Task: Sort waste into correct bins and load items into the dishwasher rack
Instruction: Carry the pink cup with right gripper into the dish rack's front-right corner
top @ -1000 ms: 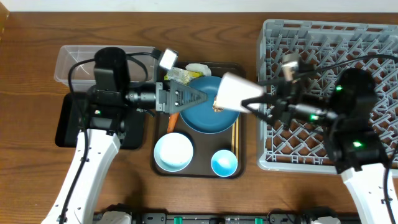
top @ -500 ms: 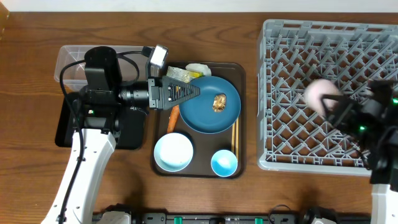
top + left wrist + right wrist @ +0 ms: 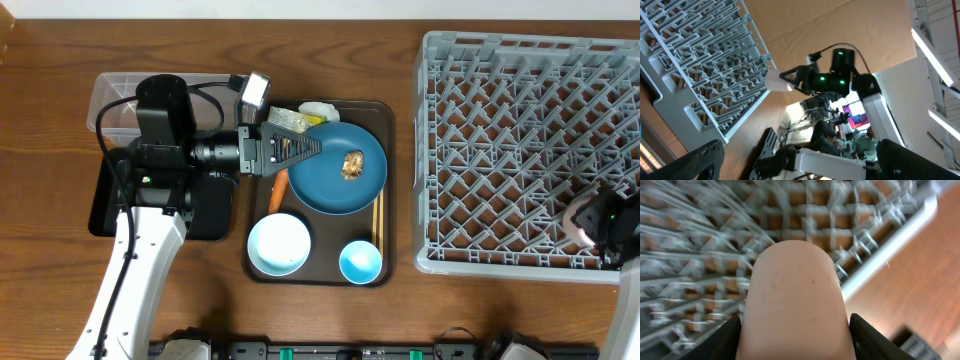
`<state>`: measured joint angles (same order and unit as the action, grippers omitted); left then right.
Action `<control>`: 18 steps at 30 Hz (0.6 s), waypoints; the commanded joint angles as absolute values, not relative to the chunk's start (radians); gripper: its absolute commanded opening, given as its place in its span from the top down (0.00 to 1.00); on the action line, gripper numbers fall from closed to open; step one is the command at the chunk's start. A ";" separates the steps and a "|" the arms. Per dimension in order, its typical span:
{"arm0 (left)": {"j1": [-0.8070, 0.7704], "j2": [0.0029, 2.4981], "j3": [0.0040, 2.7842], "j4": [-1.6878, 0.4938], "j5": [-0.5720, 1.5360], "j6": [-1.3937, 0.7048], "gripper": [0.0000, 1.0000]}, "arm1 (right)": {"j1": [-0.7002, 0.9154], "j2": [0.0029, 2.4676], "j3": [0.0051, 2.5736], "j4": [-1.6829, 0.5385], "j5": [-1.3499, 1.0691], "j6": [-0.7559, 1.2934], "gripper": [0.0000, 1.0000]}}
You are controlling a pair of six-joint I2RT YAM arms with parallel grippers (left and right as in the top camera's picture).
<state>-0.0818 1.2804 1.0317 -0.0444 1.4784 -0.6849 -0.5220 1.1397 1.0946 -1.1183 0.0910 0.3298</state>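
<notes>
My right gripper [image 3: 795, 342] is shut on the small pink cup [image 3: 795, 295], low over the near right corner of the grey dishwasher rack [image 3: 500, 120]; overhead the cup [image 3: 577, 214] peeks out beside that gripper [image 3: 592, 224]. My left gripper [image 3: 305, 148] stands open and empty, lying sideways over the brown serving tray's [image 3: 385, 120] far left, beside the dark blue dish [image 3: 325, 180] that carries a brown lump [image 3: 352, 165]. A carrot piece [image 3: 279, 192], printed wrapper [image 3: 288, 120], white paper [image 3: 318, 107], white-and-blue bowl [image 3: 279, 243], blue cup [image 3: 359, 261] and chopsticks [image 3: 377, 215] lie on that tray.
The clear tub [image 3: 115, 98] and the black tray [image 3: 105, 200] sit at the left, partly under my left arm. The left wrist view looks across the rack [image 3: 705, 65] at my right arm and the room beyond.
My right arm carried the pink cup from beside the serving tray across the rack to its near right corner. My left arm drew back slightly left, then held still.
</notes>
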 commanded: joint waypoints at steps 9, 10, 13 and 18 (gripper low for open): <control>-0.079 1.281 1.055 -0.043 1.485 -0.693 0.02 | -0.570 1.354 1.111 -1.158 0.108 0.344 0.51; -0.079 1.281 1.055 -0.043 1.485 -0.693 0.02 | -0.570 1.368 1.111 -1.148 0.108 0.344 0.36; -0.079 1.281 1.055 -0.043 1.485 -0.688 0.02 | -0.570 1.390 1.112 -1.125 0.075 0.343 0.10; -0.080 1.281 1.055 -0.043 1.484 -0.673 0.02 | -0.569 1.356 1.139 -1.108 -0.012 0.300 0.05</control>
<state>-0.0822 1.2804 1.0317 -0.0448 1.4784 -0.6838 -0.5514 1.3880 1.0981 -1.1107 0.0586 0.3290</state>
